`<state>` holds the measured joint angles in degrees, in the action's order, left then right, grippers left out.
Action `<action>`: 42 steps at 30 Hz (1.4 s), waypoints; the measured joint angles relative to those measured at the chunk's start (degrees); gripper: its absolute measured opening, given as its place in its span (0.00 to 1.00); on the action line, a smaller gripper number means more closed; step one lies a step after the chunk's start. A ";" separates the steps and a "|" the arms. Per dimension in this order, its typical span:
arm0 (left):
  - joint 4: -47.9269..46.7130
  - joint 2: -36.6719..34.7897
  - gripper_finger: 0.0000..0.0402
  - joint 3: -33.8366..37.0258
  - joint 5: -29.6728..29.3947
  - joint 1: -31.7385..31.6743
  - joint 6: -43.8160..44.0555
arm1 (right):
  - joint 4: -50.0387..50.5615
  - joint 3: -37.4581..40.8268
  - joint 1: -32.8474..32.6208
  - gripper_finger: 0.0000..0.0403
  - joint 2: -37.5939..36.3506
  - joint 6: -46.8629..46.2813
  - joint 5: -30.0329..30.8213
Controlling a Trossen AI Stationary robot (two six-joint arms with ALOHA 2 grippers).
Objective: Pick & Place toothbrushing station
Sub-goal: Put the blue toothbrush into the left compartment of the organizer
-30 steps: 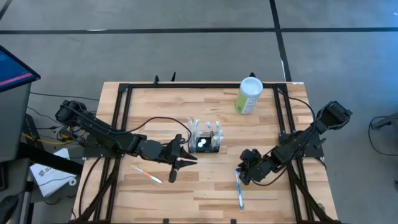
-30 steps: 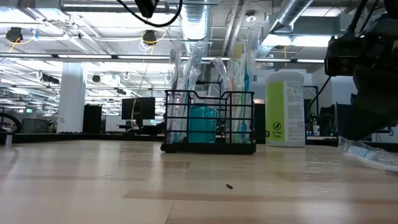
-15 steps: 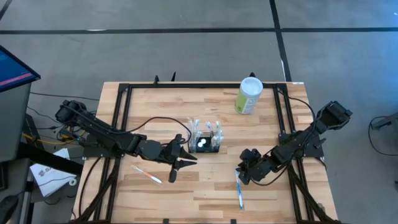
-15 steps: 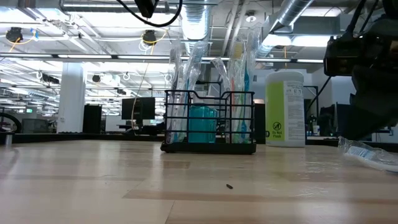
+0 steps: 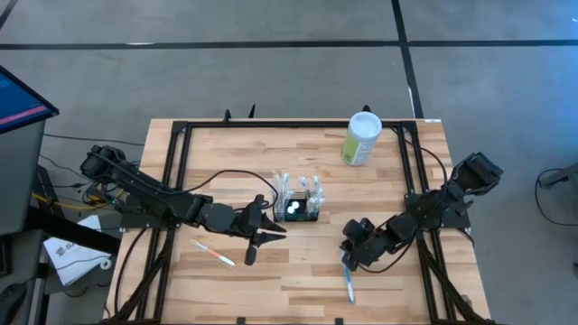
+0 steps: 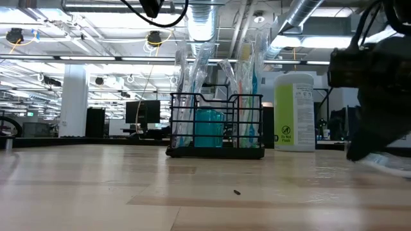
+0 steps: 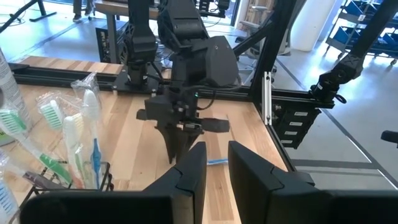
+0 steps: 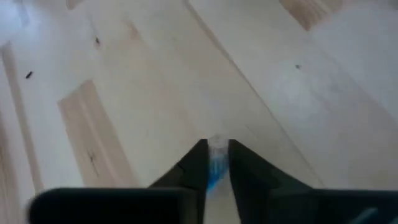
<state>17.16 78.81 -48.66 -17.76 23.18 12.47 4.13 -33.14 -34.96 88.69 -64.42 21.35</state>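
Observation:
The toothbrushing station (image 5: 300, 207), a small black wire caddy holding several wrapped toothbrushes and a teal cup, stands on its base at the table's middle (image 6: 216, 131). A wrapped blue toothbrush (image 5: 349, 283) lies flat on the table right of it and nearer the front. My right gripper (image 5: 347, 259) is down at that brush's far end and shut on it (image 8: 216, 157). My left gripper (image 5: 268, 234) hovers just left of the caddy, its fingers a little apart (image 7: 215, 167) with nothing between them. My right gripper pinches the blue toothbrush's far end (image 8: 217, 145) between its two fingers. It comes slanting down from the table's right. The brush's tip shows just past the fingertips, and the rest of the brush (image 5: 349, 289) lies on the table toward the near edge.
A pale-green canister with a white lid (image 5: 363, 138) stands at the back right. Another wrapped toothbrush (image 5: 213, 254) lies on the table at the front left, below my left arm. A black frame (image 5: 180, 171) borders the tabletop at the left, right and far sides.
My right gripper has sunk and shifted a little toward the table's near left, down onto the blue toothbrush's far end. The brush lies where it was.

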 joint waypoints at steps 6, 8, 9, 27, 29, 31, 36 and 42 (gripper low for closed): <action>0.07 0.00 0.15 0.00 0.00 0.00 0.00 | 0.07 -2.67 0.69 0.03 0.52 4.97 0.53; 0.07 0.00 0.15 0.00 0.00 0.00 0.00 | 0.45 -3.13 0.93 0.01 0.18 6.39 0.55; 0.07 0.00 0.15 0.00 0.00 0.00 0.00 | 0.52 -3.47 0.97 0.01 -0.05 7.34 0.63; -0.17 0.00 0.15 0.00 0.00 0.00 0.00 | 6.30 -9.28 0.92 0.00 -13.66 23.23 18.66; -0.14 0.00 0.15 0.00 0.00 0.00 0.00 | 6.15 -9.63 0.92 0.00 -14.42 24.43 20.45; -0.06 0.00 0.15 0.00 0.00 0.00 0.00 | 5.94 -10.01 0.89 0.00 -14.94 25.51 21.60; 0.03 0.00 0.15 0.00 0.00 -0.09 0.00 | -0.02 -11.31 0.54 0.00 -15.26 32.91 25.10; 0.22 0.00 0.15 0.00 0.00 -0.11 0.01 | -9.79 -12.20 0.63 0.00 -15.24 44.79 25.26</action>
<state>17.38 78.81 -48.66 -17.76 23.07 12.48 -5.66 -45.34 -34.33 73.45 -19.63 46.61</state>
